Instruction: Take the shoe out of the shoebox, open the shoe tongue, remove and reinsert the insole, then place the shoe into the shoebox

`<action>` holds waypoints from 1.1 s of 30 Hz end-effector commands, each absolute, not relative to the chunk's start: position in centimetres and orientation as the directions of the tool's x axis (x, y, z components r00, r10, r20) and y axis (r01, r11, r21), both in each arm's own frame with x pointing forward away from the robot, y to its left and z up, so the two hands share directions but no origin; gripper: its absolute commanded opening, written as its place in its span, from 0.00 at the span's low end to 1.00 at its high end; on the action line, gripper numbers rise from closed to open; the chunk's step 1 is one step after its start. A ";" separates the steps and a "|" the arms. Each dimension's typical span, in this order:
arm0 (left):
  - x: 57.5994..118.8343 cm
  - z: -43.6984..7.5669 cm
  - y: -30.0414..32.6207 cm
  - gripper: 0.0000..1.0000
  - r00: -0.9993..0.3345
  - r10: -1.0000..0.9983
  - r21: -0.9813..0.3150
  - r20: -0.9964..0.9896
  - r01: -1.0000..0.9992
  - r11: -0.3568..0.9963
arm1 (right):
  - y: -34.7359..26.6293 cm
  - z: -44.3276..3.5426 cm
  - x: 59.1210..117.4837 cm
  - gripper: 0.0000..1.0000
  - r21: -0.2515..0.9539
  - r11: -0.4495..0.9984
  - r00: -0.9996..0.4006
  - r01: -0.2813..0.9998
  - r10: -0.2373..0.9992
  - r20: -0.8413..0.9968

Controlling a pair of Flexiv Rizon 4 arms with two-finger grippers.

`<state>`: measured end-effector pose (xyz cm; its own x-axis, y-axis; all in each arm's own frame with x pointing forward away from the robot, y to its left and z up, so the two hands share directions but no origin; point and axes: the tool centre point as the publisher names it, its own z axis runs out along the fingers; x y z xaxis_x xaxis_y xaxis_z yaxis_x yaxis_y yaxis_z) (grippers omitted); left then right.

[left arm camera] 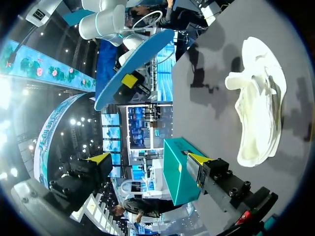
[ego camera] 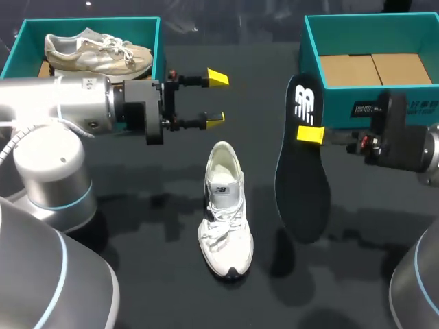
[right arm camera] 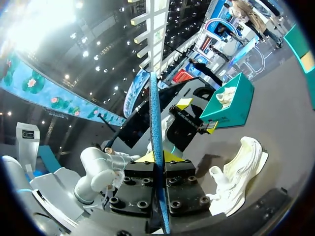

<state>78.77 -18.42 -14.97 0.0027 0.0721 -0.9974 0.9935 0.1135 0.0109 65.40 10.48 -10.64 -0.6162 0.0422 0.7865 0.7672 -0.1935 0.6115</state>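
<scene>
Left box: An open teal cardboard left shoebox (ego camera: pixel 19 41) stood at the table's far left corner, with a beige mesh trainer (ego camera: pixel 96 53) lying inside it.

Left gripper: The left gripper (ego camera: pixel 216 99) was held above the dark table (ego camera: pixel 137 226), just right of that box. Its yellow-tipped fingers were spread wide with nothing between them.

Shoe: The white lace-up trainer (ego camera: pixel 225 212) stood on its sole at mid-table, toe toward the robot and heel opening toward the far edge. It lay outside both boxes and was touched by neither gripper.

Insole: The long black insole (ego camera: pixel 302 164) was out of the shoe and hung in the air to the right of it, apart from it, with its printed end uppermost.

Right gripper: The right gripper (ego camera: pixel 310 134) was clamped on the insole near the printed end.

Right box: An open teal right shoebox (ego camera: pixel 312 68) stood at the far right, its brown cardboard floor showing.

Head view only: It showed the insole's black printed face and just one yellow tip of the right gripper.

Left wrist view only: It showed the insole's blue underside (left arm camera: pixel 135 66), with the white trainer ahead of and to one side of the spread fingers.

Right wrist view only: The insole appeared edge-on, a thin blue strip pressed between both fingers. The left gripper (right arm camera: pixel 198 115) showed beyond it, in front of the left shoebox.
</scene>
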 end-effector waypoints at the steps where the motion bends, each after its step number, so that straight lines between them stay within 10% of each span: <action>1: 78.8 -14.9 -18.2 1.00 -0.005 0.076 0.004 -0.997 0.993 0.119 | 10.7 -11.7 69.3 0.00 0.585 -0.155 -0.595 0.796 -0.027 0.803; 19: 78.9 -14.8 -18.1 1.00 -0.044 0.102 -0.034 -0.994 0.994 0.100 | 10.7 -11.8 70.0 0.00 0.573 -0.141 -0.583 0.807 -0.037 0.812; 33: 77.3 -14.5 -18.8 1.00 -0.051 0.079 -0.046 -0.996 0.997 0.067 | 10.6 -11.9 76.8 0.00 0.335 -0.144 -0.348 0.931 -0.072 0.935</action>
<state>77.60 -18.69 -14.55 -0.0509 0.0780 -0.9957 0.9970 0.0624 -0.0461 75.38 9.67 -11.63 -0.3528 -0.0623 0.9336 0.9257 -0.1686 0.3386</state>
